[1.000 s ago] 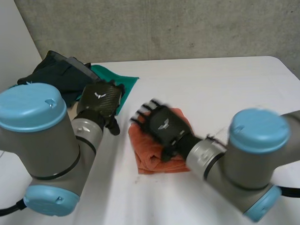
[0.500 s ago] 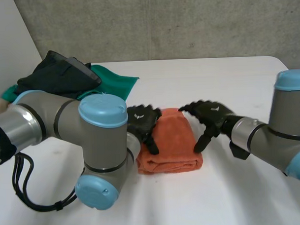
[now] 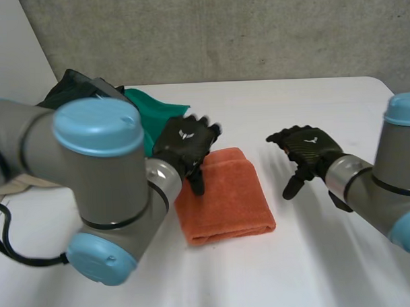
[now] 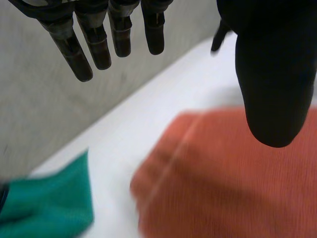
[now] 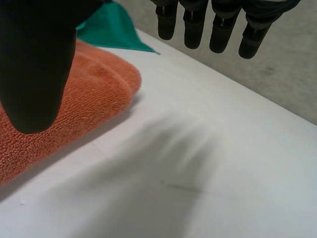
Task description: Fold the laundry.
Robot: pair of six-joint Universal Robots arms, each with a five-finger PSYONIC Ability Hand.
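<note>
A folded orange towel (image 3: 223,193) lies flat near the middle of the white table (image 3: 311,102), a neat rectangle with its folded edges stacked at the near side. The left hand (image 3: 184,144) hangs over the towel's far left corner. In the left wrist view its fingers (image 4: 99,39) are straight and spread from the thumb, holding nothing, with the towel (image 4: 223,188) under the palm; whether the thumb touches the cloth I cannot tell. The right hand (image 3: 306,150) is over bare table to the right of the towel, apart from it. In the right wrist view its fingers (image 5: 218,25) are loose and straight, the thumb wide of them, and nothing is in its grasp. At the table's far left, a green cloth (image 3: 156,109) lies spread out, near the towel but not touching it, and a dark garment (image 3: 78,94) is heaped on top of it.
</note>
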